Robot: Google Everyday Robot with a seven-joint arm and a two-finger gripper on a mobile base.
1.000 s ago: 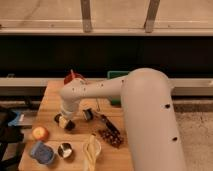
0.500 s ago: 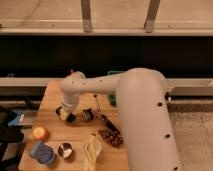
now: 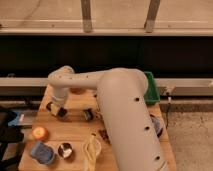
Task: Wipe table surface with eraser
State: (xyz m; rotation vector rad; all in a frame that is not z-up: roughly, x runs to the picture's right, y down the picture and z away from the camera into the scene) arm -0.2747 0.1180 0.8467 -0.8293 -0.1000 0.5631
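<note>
Yellowish wooden planks formed the table surface [image 3: 75, 131], across which the robot's large white arm [image 3: 125, 115] reached from the right toward the left rear corner. The gripper [image 3: 56, 108] stood low over that corner, just left of the small dark-and-silver cylinder [image 3: 88, 114], which serves as the landmark for this legend. Its jaws were fully closed. A dark shape sat at the fingertips, but whether this was the black eraser held between them or merely the gripper's own pads could not be told from this view. No separate black block lay visible elsewhere on the planks, so the eraser was judged most probably to be in or directly under the fingers, left of the cylinder and level with it; its long axis could not be made out. Nearer the onlooker than the cylinder, and to its left, lay an orange fruit [image 3: 40, 133], a blue object [image 3: 42, 152] and a small metal cup [image 3: 65, 149]; a pale utensil-like item [image 3: 91, 149] lay almost straight in front of the cylinder. The coming stroke appeared to depend on lowering the fingertips to the wood, with bare planks lying between gripper and cylinder.
</note>
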